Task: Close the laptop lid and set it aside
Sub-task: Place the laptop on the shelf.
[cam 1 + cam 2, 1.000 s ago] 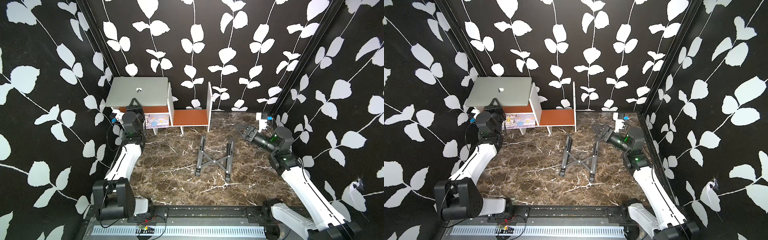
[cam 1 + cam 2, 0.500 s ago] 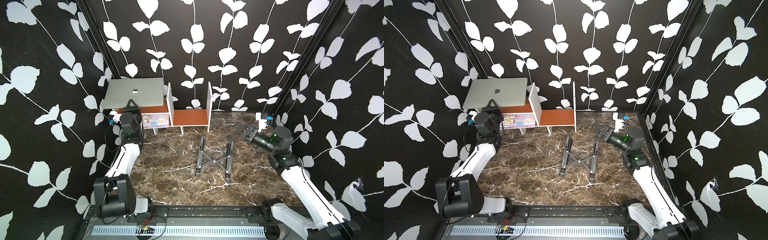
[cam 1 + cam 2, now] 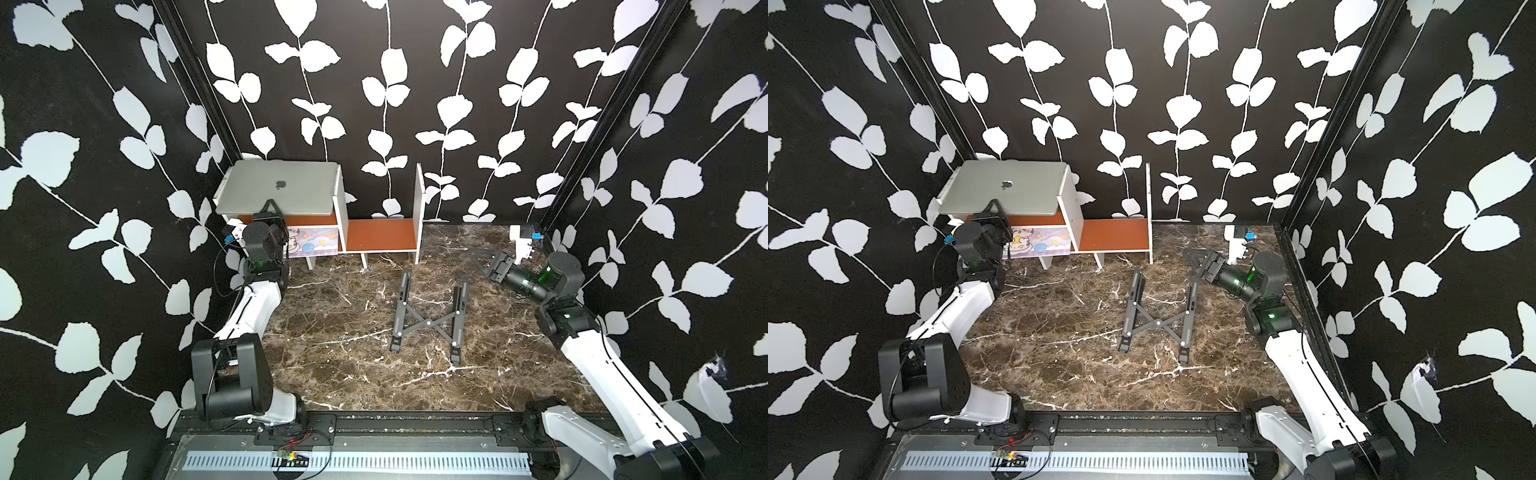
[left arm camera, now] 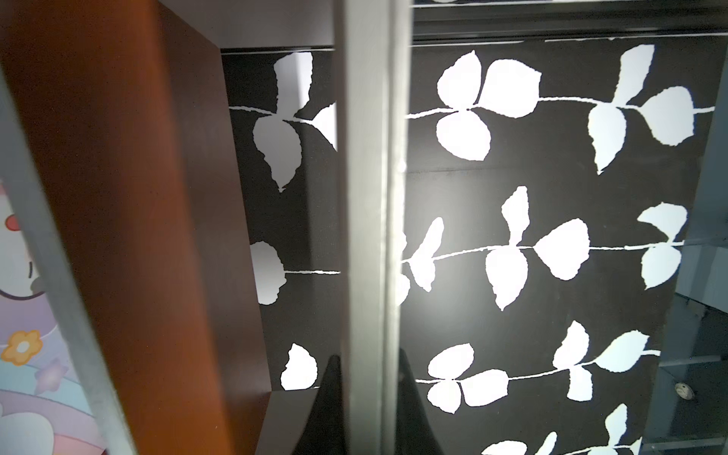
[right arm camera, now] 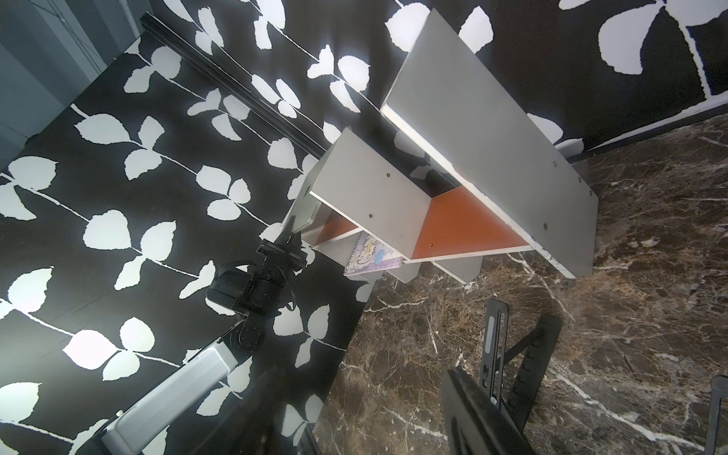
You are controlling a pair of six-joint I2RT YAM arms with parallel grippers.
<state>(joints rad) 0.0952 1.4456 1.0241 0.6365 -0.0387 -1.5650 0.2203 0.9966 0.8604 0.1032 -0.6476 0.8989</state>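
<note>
- The left tool (image 3: 272,206) is clamped narrowly on the front edge of the laptop (image 4: 370,197). In the left wrist view that thin edge is seen running between the two dark fingers (image 4: 327,413), presumably so that the machine can be steered by its edge.
- The lid (image 3: 1005,185) is seen shut against the base, logo upward, with only a fine seam left along the edge. The closing step is judged done.
- The laptop is found at the far left, on top of the left compartment of the white shelf unit (image 3: 380,239). It appears to be laid beside the upright divider (image 3: 340,208), but whether its weight is fully rested there cannot be told.
- A cartoon-cat notebook (image 3: 313,243) is kept in the compartment beneath it.
- The right tool (image 3: 484,259) is held partly open and empty above the marble worktop (image 3: 332,353). It is near the black folding stand (image 3: 428,320) and well apart from the laptop, judged to be kept out of the way.
- Compared with half a second ago, the laptop has been shifted slightly toward the divider. The right arm is seen unchanged.
</note>
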